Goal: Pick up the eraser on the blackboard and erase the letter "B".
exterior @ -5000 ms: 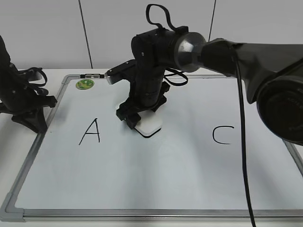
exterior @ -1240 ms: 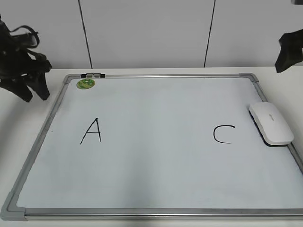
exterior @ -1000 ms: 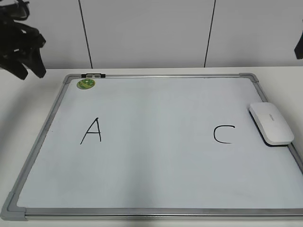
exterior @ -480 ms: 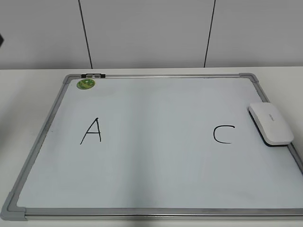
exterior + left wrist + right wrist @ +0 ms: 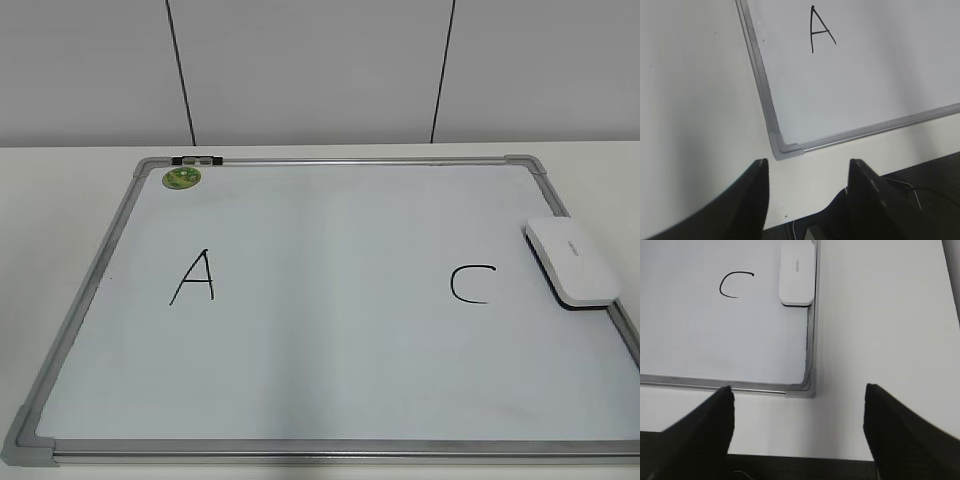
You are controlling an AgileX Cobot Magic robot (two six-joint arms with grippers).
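The blackboard (image 5: 330,370), a white board in a grey frame, lies flat on the table. The white eraser (image 5: 572,262) rests on its right edge beside the letter C (image 5: 471,284), and it also shows in the right wrist view (image 5: 797,272). No letter "B" shows; the board's middle is blank. Both arms are out of the exterior view. My left gripper (image 5: 807,170) is open and empty above the table near the board's front left corner (image 5: 782,147). My right gripper (image 5: 798,392) is open and empty above the front right corner (image 5: 809,385).
The letter A (image 5: 192,277) is on the board's left half, also seen in the left wrist view (image 5: 820,27). A round green magnet (image 5: 180,178) sits at the back left corner. White table surrounds the board; a dark table edge lies under both grippers.
Five seconds ago the right gripper held the eraser on the board's middle. Since then the eraser has been set at the right edge, and both arms have drawn back out of the exterior view.
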